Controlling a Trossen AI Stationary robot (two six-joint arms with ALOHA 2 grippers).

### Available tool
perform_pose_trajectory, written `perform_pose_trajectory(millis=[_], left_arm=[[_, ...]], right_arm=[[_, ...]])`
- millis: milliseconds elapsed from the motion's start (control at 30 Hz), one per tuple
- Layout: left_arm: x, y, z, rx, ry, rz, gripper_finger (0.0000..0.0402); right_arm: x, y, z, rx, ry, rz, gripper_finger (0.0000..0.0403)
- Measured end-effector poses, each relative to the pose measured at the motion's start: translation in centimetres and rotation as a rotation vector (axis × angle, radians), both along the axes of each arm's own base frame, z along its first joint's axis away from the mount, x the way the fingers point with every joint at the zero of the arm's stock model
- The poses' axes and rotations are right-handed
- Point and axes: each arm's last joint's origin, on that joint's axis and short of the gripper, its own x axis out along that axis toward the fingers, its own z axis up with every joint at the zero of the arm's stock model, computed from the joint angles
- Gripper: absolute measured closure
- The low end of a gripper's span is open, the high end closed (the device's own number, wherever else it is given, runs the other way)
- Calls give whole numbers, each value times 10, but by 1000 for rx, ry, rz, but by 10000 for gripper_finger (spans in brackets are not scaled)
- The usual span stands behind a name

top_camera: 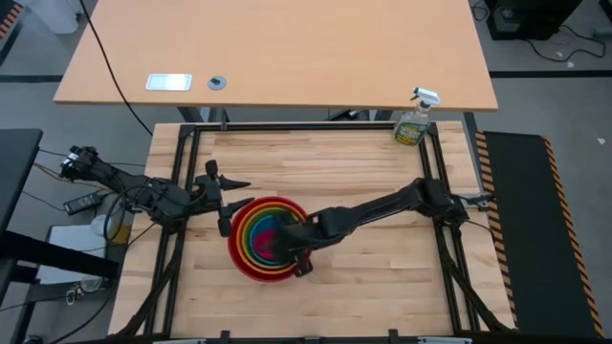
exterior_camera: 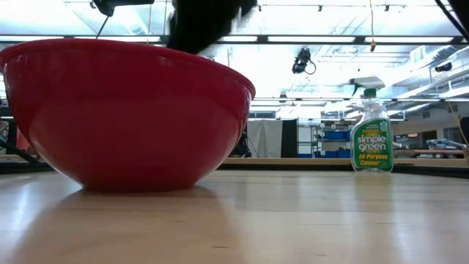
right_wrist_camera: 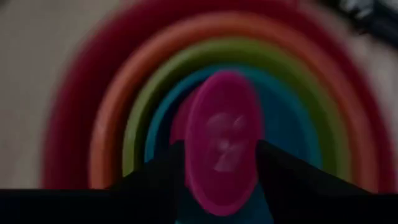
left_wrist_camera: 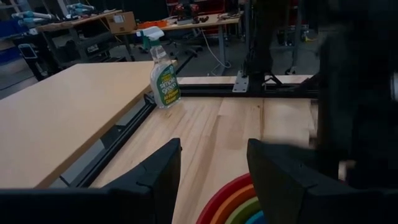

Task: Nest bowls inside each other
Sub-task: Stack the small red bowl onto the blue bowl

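A large red bowl (top_camera: 247, 260) (exterior_camera: 124, 117) stands on the wooden table, left of its middle. Inside it sit an orange bowl (right_wrist_camera: 102, 124), a lime green bowl (right_wrist_camera: 140, 112) and a blue bowl (right_wrist_camera: 289, 118). My right gripper (top_camera: 298, 250) (right_wrist_camera: 221, 165) slants down over the stack, fingers apart. Between them a small pink bowl (right_wrist_camera: 224, 137) stands tilted on edge over the blue bowl. My left gripper (top_camera: 229, 203) (left_wrist_camera: 214, 180) waits open just left of the red bowl's rim (left_wrist_camera: 217, 196), holding nothing. My right gripper's fingers (right_wrist_camera: 158, 174) stand on either side of the pink bowl, coming from the table's right and slanting down. The picture is blurred, and I cannot tell whether they touch the bowl's sides (right_wrist_camera: 189, 143).
A green spray bottle (top_camera: 414, 122) (exterior_camera: 371, 136) (left_wrist_camera: 163, 78) stands at the table's far right corner. A dark metal frame (top_camera: 182, 162) runs around the table's edges. Bare wood lies to the right of the bowls and in front of them.
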Motion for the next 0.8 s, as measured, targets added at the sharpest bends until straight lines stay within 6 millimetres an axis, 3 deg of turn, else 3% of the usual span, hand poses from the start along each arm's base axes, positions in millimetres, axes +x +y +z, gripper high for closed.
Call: perform_pose_trajectory(millis=[133,233,300,500,667,800], left_arm=[[0,0,0,0,0,0,214],[0,0,0,-6,-2,1,214],[0,0,0,-10,-3,2,214],[0,0,0,-19,-6,4,214],[4,-5,-7,-54,50,-105,214],[24,-18,-23,-105,143,-247,214]], right_arm=[[-16,-4,39,58,-65,-53,194],[-33,-10,56,51,-25,-109,195],[-41,-16,54,57,-2,-149,198],[-72,-27,14,36,126,-279,209],[-106,-26,22,94,13,-309,217],[-143,-32,40,42,-63,-396,218]])
